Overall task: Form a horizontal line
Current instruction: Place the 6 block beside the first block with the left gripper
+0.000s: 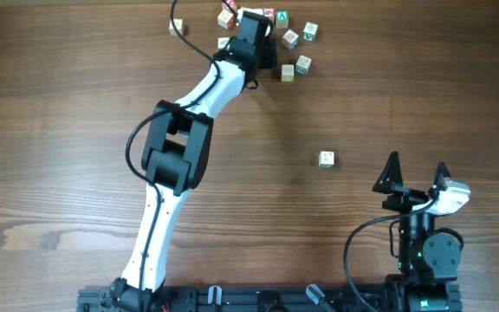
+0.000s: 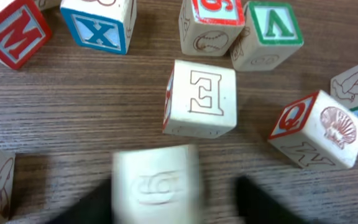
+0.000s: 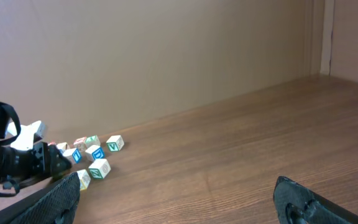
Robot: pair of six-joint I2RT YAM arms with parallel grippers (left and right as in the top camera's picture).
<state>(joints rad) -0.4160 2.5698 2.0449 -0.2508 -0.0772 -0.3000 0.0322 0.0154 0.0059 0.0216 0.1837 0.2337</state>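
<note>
My left gripper (image 1: 254, 30) reaches into a loose cluster of pale wooden letter cubes (image 1: 290, 38) at the table's far edge. In the left wrist view a blurred pale cube (image 2: 157, 183) lies between its dark fingers (image 2: 86, 205). The left finger is against the cube, and a gap shows on the right side. Just beyond stands a cube marked E (image 2: 204, 96). The cubes lie scattered, and no horizontal line of touching cubes shows in any view. My right gripper (image 1: 417, 169) hovers open and empty near the front right.
Round the E cube stand cubes marked M (image 2: 11, 31), X (image 2: 98, 25), V (image 2: 267, 31) and Q (image 2: 316, 127). One lone cube (image 1: 326, 159) sits mid-table towards the right arm. The right wrist view shows the cluster (image 3: 98, 168) far off to the left.
</note>
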